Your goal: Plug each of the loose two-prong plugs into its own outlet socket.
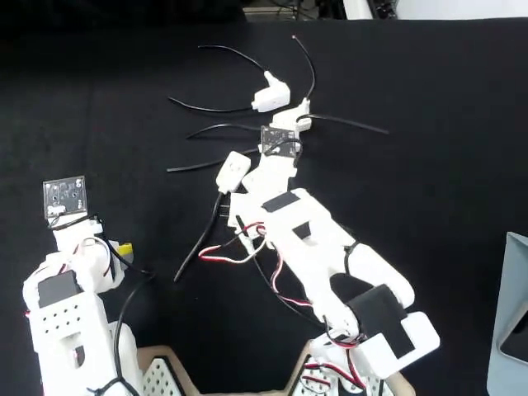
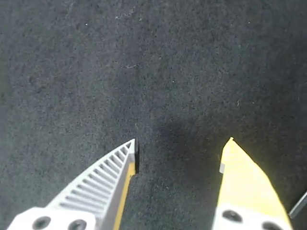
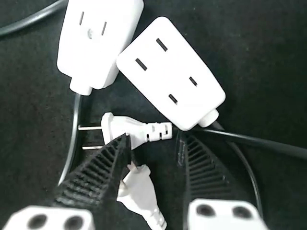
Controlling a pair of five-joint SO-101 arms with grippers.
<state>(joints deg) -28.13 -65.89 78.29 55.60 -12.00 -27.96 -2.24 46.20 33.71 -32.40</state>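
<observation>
My right gripper [image 3: 151, 138] is open, and its black fingers straddle a white two-prong plug [image 3: 125, 130] that lies flat on the black cloth. A second white plug [image 3: 139, 191] lies closer in, between the fingers. Just beyond sit two white outlet blocks: one with two slot pairs [image 3: 170, 72], one with a single slot pair. In the high view the right gripper [image 1: 280, 142] sits mid-table beside a white block [image 1: 271, 95]. My left gripper [image 2: 182, 141] is open above bare cloth; in the high view it [image 1: 66, 198] is at the near left.
Black cords [image 1: 206, 108] fan out across the cloth around the blocks. Another white block [image 1: 233, 171] lies beside the right arm, with its cord running toward the arm bases. A grey object [image 1: 511, 330] stands at the right edge.
</observation>
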